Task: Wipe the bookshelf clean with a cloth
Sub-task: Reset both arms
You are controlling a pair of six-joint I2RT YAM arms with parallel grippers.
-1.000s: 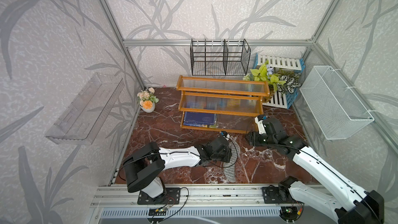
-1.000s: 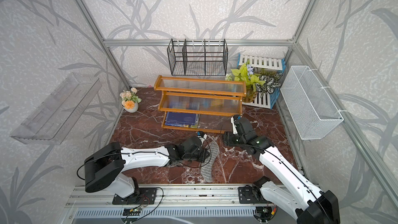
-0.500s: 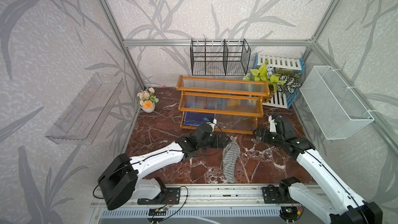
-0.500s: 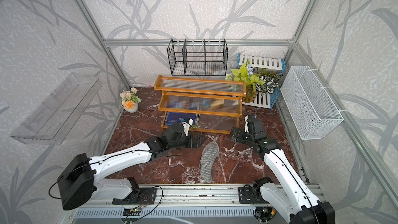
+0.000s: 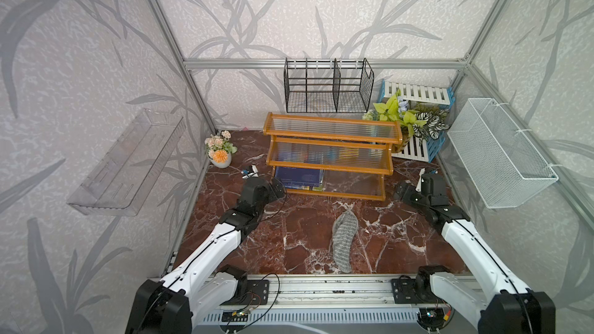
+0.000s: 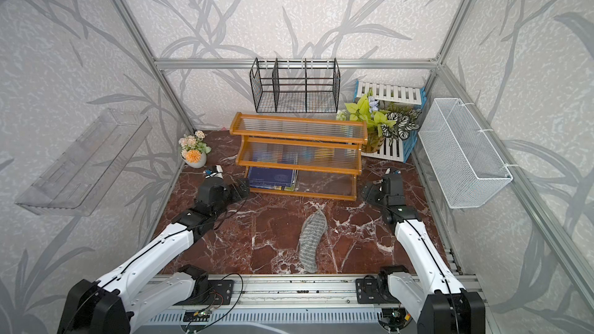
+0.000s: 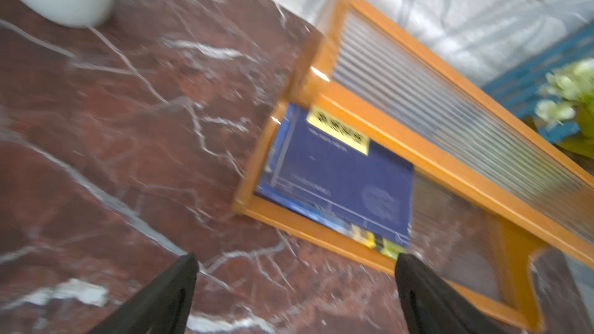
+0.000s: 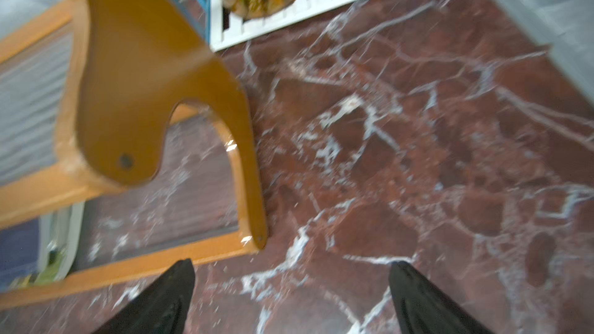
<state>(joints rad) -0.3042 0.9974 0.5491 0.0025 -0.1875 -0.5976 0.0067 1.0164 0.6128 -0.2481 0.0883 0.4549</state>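
The bookshelf [image 5: 331, 155] [image 6: 299, 152], orange-brown wood with clear ribbed boards, stands at the back middle of the marble floor. The grey striped cloth [image 5: 343, 239] [image 6: 311, 242] lies crumpled and free on the floor in front of it. My left gripper [image 5: 279, 189] [image 6: 245, 186] hovers open at the shelf's lower left corner. In the left wrist view that gripper [image 7: 294, 284] holds nothing and faces the bottom rail [image 7: 321, 229]. My right gripper [image 5: 399, 190] [image 6: 365, 191] is open by the shelf's right end. In the right wrist view it [image 8: 291, 287] is empty beside the side panel [image 8: 135, 75].
A blue book [image 5: 299, 177] lies on the bottom tier. A flower pot [image 5: 219, 152] stands back left. A black wire rack [image 5: 328, 91] hangs behind the shelf. A plant [image 5: 411, 120] and slatted crate [image 5: 418, 149] sit back right. A white mesh basket [image 5: 501, 155] hangs on the right wall.
My left gripper moved away from the cloth, which still lies on the floor. My left arm swung away from the middle to the left end of the shelf, and the right gripper moved slightly further right.
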